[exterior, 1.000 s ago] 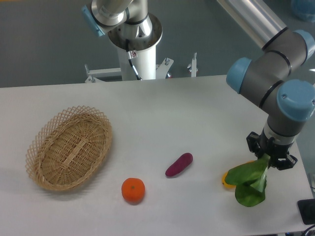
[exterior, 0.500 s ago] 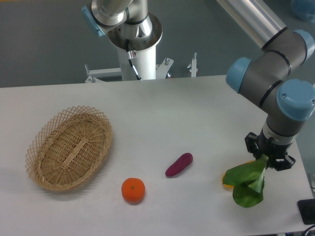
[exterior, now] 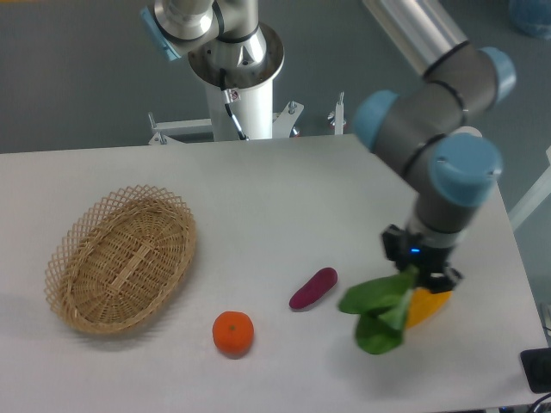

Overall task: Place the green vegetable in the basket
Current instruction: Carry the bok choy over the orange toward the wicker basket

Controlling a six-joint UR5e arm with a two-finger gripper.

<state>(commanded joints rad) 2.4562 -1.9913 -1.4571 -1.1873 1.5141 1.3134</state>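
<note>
White table (exterior: pixel 284 198), fixed overhead-front view. Arm: one grey-and-blue jointed arm (exterior: pixel 430 120) reaching down over the right part of the table, its wrist pointing at the surface. Gripper (exterior: pixel 419 277) — black, closed on the stem end of the green vegetable (exterior: pixel 379 310), whose broad bright-green leaves hang down and to the left below the fingers; the leaves appear to be lifted off the table, though contact at the lowest leaf tip cannot be told. Yellow vegetable (exterior: pixel 426 305) — lying on the table just behind and right of the hanging leaves, partly hidden by them and by the gripper. Purple vegetable (exterior: pixel 313 288) — oblong, lying at a slant near the table's middle, just left of the leaves and apart from them. Orange fruit (exterior: pixel 233 333) — round, on the table toward the front edge, left of the purple one and well apart from it. Basket (exterior: pixel 65 267) — oval, woven, light tan with a looped open rim, on the left part of the table, nothing inside, well apart from the gripper and its load. Arm base (exterior: pixel 237 60) — white pedestal behind the table's far edge.
</note>
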